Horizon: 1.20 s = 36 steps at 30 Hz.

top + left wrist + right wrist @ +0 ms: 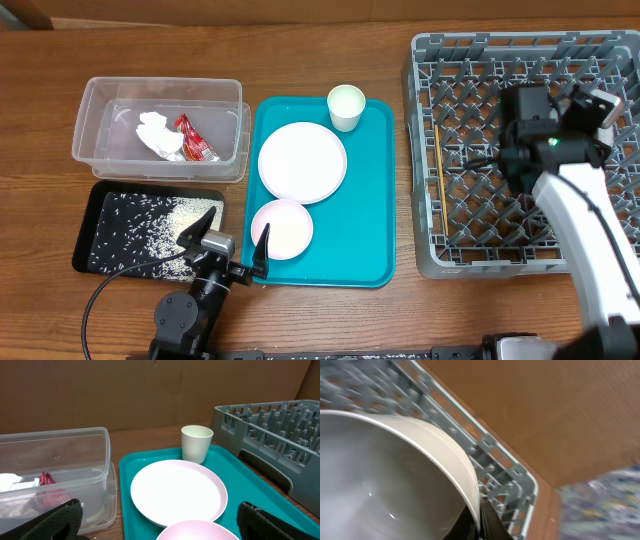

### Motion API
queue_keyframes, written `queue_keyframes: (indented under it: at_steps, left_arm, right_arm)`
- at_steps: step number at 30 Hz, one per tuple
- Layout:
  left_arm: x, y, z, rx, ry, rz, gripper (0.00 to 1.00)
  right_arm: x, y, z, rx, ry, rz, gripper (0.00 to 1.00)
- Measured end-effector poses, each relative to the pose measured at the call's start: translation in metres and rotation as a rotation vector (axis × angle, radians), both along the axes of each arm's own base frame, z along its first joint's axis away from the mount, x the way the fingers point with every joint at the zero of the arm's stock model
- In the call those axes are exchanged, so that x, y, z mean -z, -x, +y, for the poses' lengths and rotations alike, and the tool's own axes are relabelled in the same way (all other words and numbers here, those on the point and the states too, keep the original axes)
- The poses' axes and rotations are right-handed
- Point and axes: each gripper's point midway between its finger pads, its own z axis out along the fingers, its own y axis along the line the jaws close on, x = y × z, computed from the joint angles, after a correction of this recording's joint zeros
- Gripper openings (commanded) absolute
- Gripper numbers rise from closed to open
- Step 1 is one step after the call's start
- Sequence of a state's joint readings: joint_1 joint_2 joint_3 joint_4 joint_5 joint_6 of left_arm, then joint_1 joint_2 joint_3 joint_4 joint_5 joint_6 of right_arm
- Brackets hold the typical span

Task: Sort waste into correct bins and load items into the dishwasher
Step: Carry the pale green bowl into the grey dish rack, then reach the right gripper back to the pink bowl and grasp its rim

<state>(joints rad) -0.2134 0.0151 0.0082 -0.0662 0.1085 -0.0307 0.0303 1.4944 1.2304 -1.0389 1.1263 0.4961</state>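
You are pinching the white bowl's (pixel 390 480) rim in your right gripper (pixel 479 522) over the dish rack (pixel 470 150) at frame right, evidently for racking. Your left gripper (pixel 238 224) is hovering spread wide and empty beside the small plate (pixel 282 228), lower centre.

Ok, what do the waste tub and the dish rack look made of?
Tub: likely clear plastic, glossy; the tissue and packet show through its wall. Dish rack: likely moulded grey plastic, matte; an open lattice with pegs.
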Motion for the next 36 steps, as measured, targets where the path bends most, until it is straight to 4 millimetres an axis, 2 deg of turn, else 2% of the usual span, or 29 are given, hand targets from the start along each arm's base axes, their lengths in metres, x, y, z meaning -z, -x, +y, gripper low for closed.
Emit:
queue_keyframes:
  at_steps: [4, 7, 11, 15, 18, 21, 23, 27, 30, 32, 34, 36]
  left_arm:
    - [0.000, 0.000, 0.000, 0.000, 0.000, 0.000, 1.00]
    - [0.000, 0.000, 0.000, 0.000, 0.000, 0.000, 1.00]
    - [0.000, 0.000, 0.000, 0.000, 0.000, 0.000, 1.00]
    - [0.000, 0.000, 0.000, 0.000, 0.000, 0.000, 1.00]
    - [0.000, 0.000, 0.000, 0.000, 0.000, 0.000, 1.00]
    - [0.000, 0.000, 0.000, 0.000, 0.000, 0.000, 1.00]
    - [0.000, 0.000, 0.000, 0.000, 0.000, 0.000, 1.00]
    - [0.000, 0.000, 0.000, 0.000, 0.000, 0.000, 1.00]
    - [0.000, 0.000, 0.000, 0.000, 0.000, 0.000, 1.00]
    - [0.000, 0.000, 0.000, 0.000, 0.000, 0.000, 1.00]
    - [0.000, 0.000, 0.000, 0.000, 0.000, 0.000, 1.00]
    - [0.000, 0.000, 0.000, 0.000, 0.000, 0.000, 1.00]
  right_arm:
    - [0.025, 0.001, -0.021, 0.069, 0.007, 0.092, 0.04]
    - [0.044, 0.000, -0.027, 0.089, 0.005, 0.152, 0.04]
    - [0.058, -0.006, -0.025, 0.082, 0.024, 0.199, 0.04]
    - [0.058, -0.012, -0.007, 0.024, 0.061, 0.241, 0.06]
    - [0.059, -0.018, 0.012, -0.036, 0.072, 0.260, 0.20]
    - [0.068, -0.022, 0.030, -0.093, 0.047, 0.301, 0.31]
    - [0.074, -0.021, 0.036, -0.111, 0.032, 0.328, 0.43]
    - [0.083, -0.015, 0.046, -0.137, -0.027, 0.383, 0.47]
    - [0.084, -0.020, 0.069, -0.191, -0.126, 0.383, 0.49]
    - [0.080, -0.028, 0.095, -0.254, -0.224, 0.345, 0.51]
    - [0.073, -0.037, 0.134, -0.361, -0.366, 0.308, 0.51]
    - [0.064, -0.043, 0.187, -0.509, -0.553, 0.270, 0.50]
